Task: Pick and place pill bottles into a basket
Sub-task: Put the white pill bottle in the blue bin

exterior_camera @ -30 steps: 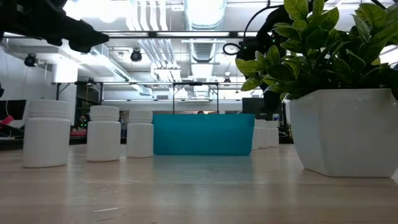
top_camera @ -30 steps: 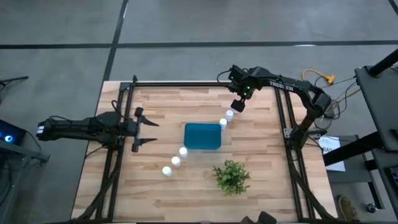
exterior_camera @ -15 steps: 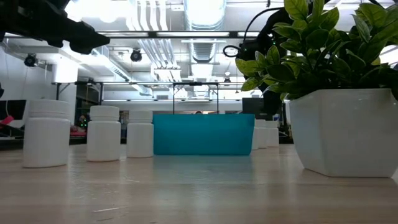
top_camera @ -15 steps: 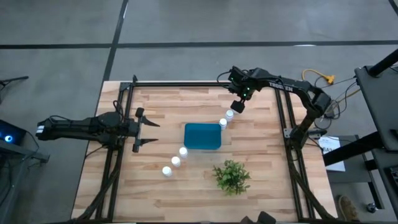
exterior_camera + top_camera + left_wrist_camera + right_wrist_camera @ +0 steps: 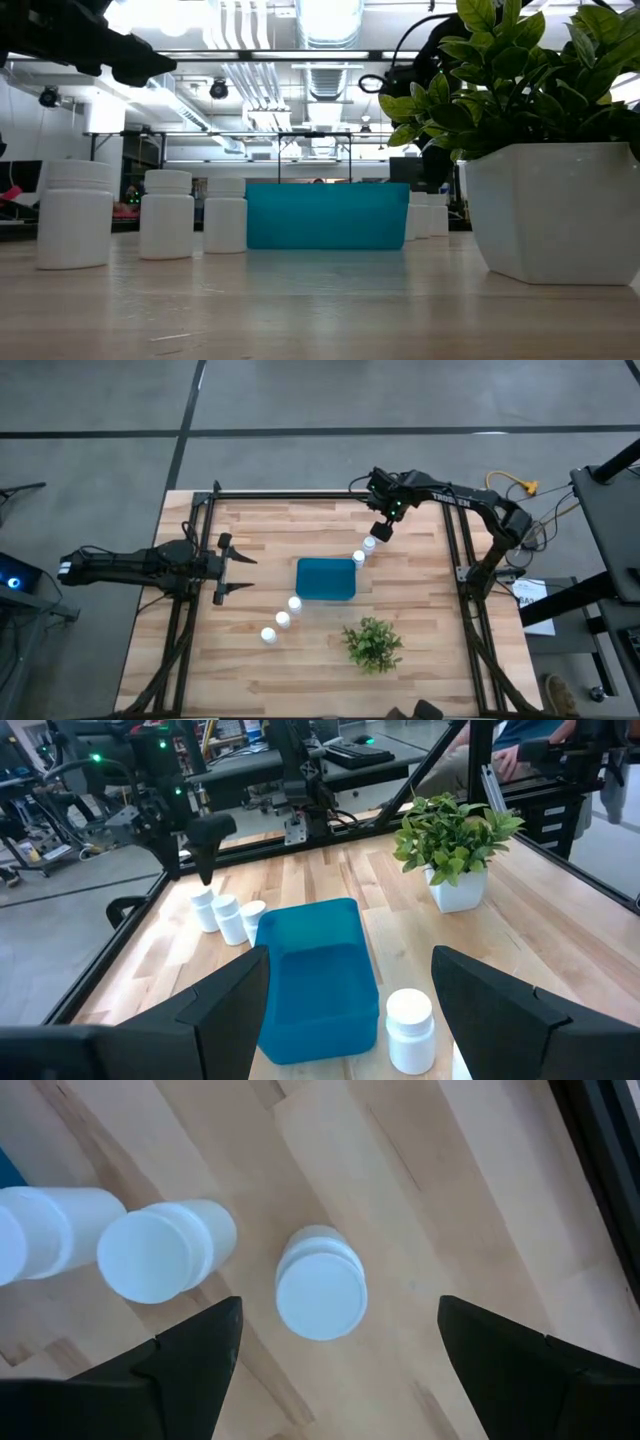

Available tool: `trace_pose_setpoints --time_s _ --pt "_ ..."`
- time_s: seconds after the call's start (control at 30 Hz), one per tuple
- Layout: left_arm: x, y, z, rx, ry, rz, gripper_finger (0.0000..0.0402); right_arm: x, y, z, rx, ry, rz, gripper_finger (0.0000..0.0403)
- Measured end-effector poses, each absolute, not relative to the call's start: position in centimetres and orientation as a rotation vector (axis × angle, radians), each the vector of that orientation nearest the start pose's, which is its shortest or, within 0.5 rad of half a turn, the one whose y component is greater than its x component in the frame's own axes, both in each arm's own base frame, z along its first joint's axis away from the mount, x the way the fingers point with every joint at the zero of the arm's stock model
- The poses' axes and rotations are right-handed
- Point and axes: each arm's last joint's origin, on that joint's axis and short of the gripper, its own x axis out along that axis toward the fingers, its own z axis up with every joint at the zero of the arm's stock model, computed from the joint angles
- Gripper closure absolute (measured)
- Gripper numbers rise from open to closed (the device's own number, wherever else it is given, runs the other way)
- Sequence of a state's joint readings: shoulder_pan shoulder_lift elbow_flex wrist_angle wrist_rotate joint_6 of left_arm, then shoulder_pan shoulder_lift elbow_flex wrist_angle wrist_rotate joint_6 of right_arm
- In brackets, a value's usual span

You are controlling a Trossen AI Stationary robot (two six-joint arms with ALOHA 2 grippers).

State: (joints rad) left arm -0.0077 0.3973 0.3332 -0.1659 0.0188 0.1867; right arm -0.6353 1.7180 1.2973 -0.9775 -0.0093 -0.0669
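Nothing moved, right gripper [image 5: 381,530] open above pill bottles [image 5: 320,1283], "TROSSEN" on arm.

A robotics lab or workshop: exposed ceiling ducts [image 5: 325,70] and strip lights fill the upper centre of the low view, and equipment-laden benches [image 5: 250,760] with cables cross the top of the left wrist view.

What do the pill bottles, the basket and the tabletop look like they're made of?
Pill bottles: likely matte white plastic, with smooth opaque walls and round caps.
Basket: probably moulded teal plastic, with rounded corners and a faint sheen.
Tabletop: light wood with visible grain and joined strips, seemingly a butcher-block style.
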Motion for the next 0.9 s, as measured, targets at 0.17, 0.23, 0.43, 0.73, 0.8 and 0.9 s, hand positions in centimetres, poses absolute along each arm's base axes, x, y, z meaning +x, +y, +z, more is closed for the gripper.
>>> trace_pose_setpoints --time_s 0.17,0.23,0.43,0.73,0.8,0.9 --pt "11.9 -0.1 22.8 0.185 0.228 -0.048 0.0140 26.4 -19.5 21.5 0.393 1.375 -0.465 0.0078" --pt "11.9 -0.1 22.8 0.183 0.228 -0.048 0.0140 26.6 -19.6 21.0 0.395 1.386 -0.461 0.0078" --pt "11.9 -0.1 22.8 0.160 0.229 -0.045 0.0140 26.9 -19.9 19.5 0.402 1.435 -0.442 0.0078" --pt "11.9 -0.1 22.8 0.159 0.229 -0.045 0.0140 27.0 -19.9 19.3 0.397 1.441 -0.435 0.0078" --pt "11.9 -0.1 22.8 0.159 0.229 -0.045 0.0140 27.0 -19.9 19.3 0.394 1.441 -0.432 0.0078" --pt "11.9 -0.1 22.8 0.159 0.229 -0.045 0.0140 27.1 -19.9 19.3 0.394 1.437 -0.434 0.0078"
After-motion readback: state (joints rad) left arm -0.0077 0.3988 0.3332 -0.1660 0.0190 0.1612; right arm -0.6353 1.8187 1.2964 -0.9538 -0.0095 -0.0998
